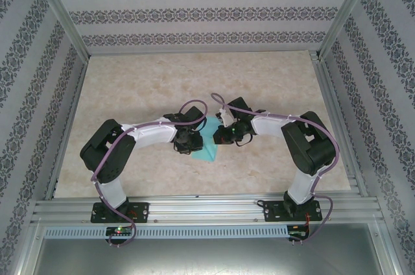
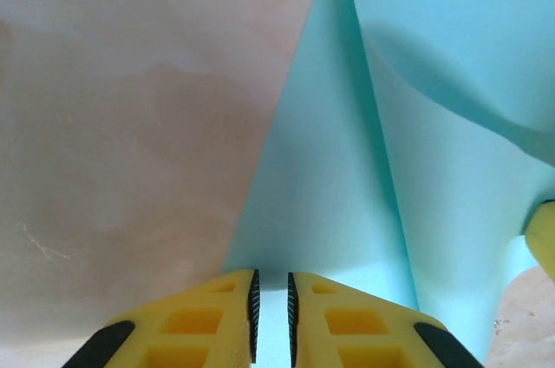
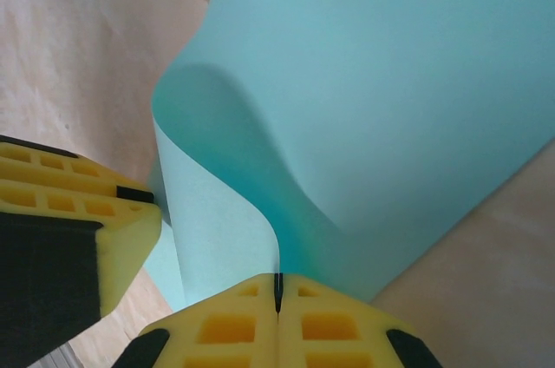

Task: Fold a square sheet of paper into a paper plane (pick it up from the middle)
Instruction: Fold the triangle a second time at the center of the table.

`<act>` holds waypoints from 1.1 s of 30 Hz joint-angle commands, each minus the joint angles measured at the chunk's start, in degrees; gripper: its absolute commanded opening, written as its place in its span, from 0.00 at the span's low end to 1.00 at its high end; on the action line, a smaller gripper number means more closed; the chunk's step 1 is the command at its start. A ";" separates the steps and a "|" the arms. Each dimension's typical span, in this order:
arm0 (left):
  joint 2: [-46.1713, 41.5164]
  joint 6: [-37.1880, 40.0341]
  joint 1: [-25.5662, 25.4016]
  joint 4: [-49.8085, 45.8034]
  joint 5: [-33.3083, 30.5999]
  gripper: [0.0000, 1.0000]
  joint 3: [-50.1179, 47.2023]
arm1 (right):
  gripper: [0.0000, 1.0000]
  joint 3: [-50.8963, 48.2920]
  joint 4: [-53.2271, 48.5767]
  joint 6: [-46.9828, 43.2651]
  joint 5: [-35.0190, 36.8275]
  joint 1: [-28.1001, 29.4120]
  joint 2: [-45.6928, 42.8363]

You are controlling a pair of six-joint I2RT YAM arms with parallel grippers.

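Observation:
The square sheet of paper is turquoise and lies mid-table between both grippers. My right gripper is shut on one edge of the sheet. In the right wrist view its jaws pinch that edge, and the lifted part curls up in a loop and back over the flat part. My left gripper stands low over the flat part of the sheet, its jaws a narrow gap apart with paper showing below the gap. The paper plane is not formed.
The table is beige marble-patterned. Aluminium rails run along its near edge and sides, with patterned walls behind. One left finger appears close beside the right jaws, and a right fingertip shows at the left wrist view's edge.

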 commanded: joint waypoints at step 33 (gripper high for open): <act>1.30 1.47 -0.27 -1.54 0.35 0.20 -0.67 | 0.09 2.42 -3.15 -3.35 3.52 1.44 2.95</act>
